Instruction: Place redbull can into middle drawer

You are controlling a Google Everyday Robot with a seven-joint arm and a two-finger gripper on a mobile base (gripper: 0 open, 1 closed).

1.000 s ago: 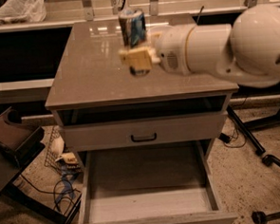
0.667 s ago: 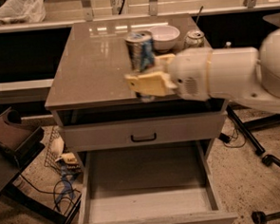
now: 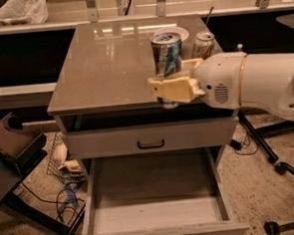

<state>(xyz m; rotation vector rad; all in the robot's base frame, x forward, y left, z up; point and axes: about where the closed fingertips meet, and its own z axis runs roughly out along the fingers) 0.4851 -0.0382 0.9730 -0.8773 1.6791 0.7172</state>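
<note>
The redbull can (image 3: 166, 52), slim, blue and silver, stands upright in my gripper (image 3: 169, 89). The gripper's yellowish fingers (image 3: 157, 89) are shut around the can's lower half. The can hangs over the front edge of the cabinet top (image 3: 109, 67), right of its middle. The middle drawer (image 3: 153, 216) is pulled out below, wide and shallow, with a bare grey floor. It lies lower and nearer the camera than the can. My white arm (image 3: 254, 80) comes in from the right.
A closed drawer front with a black handle (image 3: 150, 144) sits between the top and the open drawer. A second can (image 3: 202, 44) and a white bowl (image 3: 174, 33) stand at the top's back right. Cables and clutter (image 3: 65, 174) lie left; chair legs (image 3: 269, 152) stand right.
My gripper has carried the can from the back of the top forward to its front edge, and a little lower. The drawer has stayed open.
</note>
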